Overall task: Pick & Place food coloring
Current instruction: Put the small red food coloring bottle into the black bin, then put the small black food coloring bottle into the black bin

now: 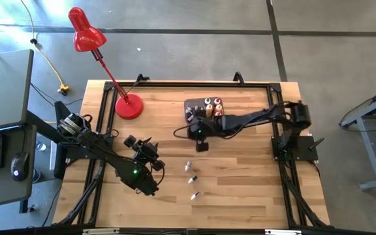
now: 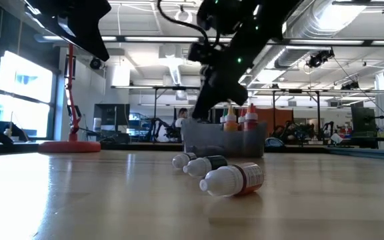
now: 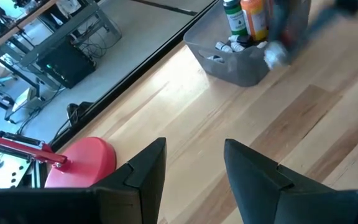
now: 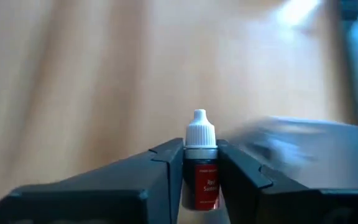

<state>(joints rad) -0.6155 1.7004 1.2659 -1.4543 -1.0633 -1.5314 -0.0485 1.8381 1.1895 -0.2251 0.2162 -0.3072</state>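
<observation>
Right pincer point(image 4: 201, 163) clamps a red bottle point(image 4: 201, 180) just beside the tub point(image 1: 192, 106), which already holds several bottles; three bottles point(image 1: 192, 179) lie on the tabletop point(image 1: 240, 183) below it, left pincer point(image 3: 194, 165) waiting part open, empty.

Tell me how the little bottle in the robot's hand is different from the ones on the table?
The red bottle is pinched in the right hand, off the wood; the three loose bottles lie on the table, untouched. The left hand is open and empty. All have white caps.
</observation>
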